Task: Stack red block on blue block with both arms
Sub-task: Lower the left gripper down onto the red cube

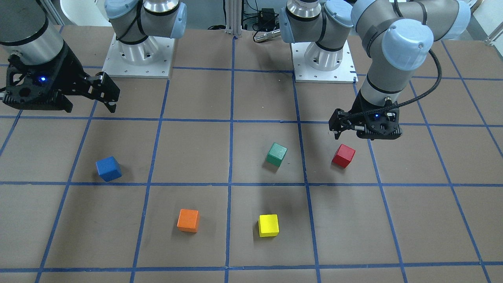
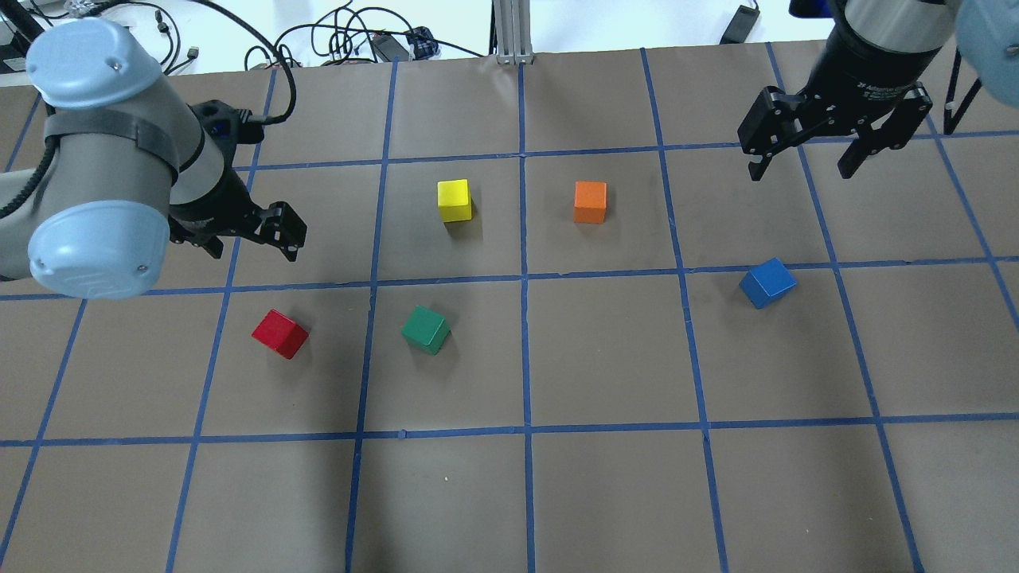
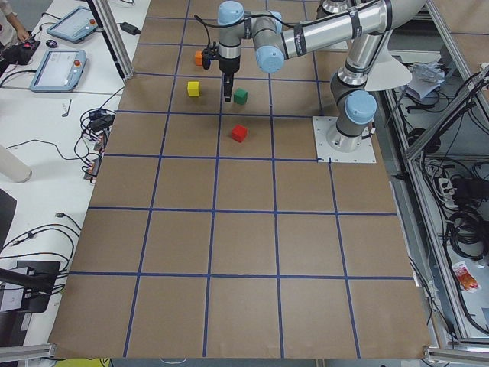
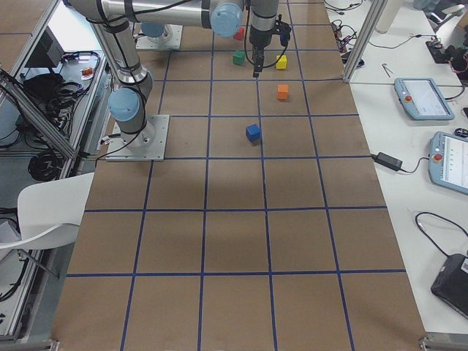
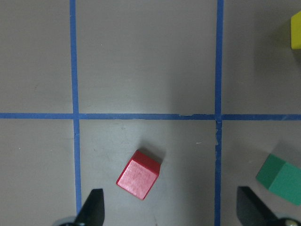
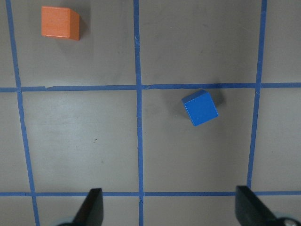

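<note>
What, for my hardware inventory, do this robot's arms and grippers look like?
Both are grey-silver arms, left arm and right arm, with light-blue joint caps. Each ends in a black two-finger gripper, left gripper, right gripper, showing a blue light. A black braided cable loops at the left wrist.

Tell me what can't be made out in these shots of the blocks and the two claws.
- Left wrist view: the right edge cuts off the yellow block; the bottom edge shows only the fingertips of the left claw.
- Exterior right view: the right arm hides most of the red block.
- Exterior left view: the left arm covers part of the orange block; the blue block does not show there.
</note>
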Controlling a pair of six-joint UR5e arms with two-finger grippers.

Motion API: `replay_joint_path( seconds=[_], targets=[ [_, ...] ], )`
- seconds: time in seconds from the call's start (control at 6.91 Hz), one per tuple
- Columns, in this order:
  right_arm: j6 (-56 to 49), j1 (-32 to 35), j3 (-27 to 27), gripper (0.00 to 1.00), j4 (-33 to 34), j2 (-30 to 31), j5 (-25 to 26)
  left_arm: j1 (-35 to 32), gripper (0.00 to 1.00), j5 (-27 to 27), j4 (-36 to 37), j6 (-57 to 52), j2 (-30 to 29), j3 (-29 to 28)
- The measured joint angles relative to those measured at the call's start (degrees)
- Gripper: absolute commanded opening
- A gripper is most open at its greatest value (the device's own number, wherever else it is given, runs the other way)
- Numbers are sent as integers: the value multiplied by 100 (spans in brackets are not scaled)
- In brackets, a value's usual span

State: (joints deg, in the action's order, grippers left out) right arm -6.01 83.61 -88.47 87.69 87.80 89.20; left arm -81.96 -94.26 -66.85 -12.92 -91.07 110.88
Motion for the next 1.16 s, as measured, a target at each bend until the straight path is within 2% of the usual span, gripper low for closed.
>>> replay_joint_path(
  seconds=[0.29,0.43,0.72,1.16],
  targets=[
    [43,0,-27,100,-95,82,-12,232,100,21,721,-405,-4,744],
    [157,4,-3,100,-114,119,-44,342,100,32,1058,-589,-49,941],
    [391,12,11,100,-159,248,-71,453,100,60,1237,-898,-54,1050],
    [456,26,-76,100,-457,761,-115,533,100,91,1383,-1423,-223,1114]
  ],
)
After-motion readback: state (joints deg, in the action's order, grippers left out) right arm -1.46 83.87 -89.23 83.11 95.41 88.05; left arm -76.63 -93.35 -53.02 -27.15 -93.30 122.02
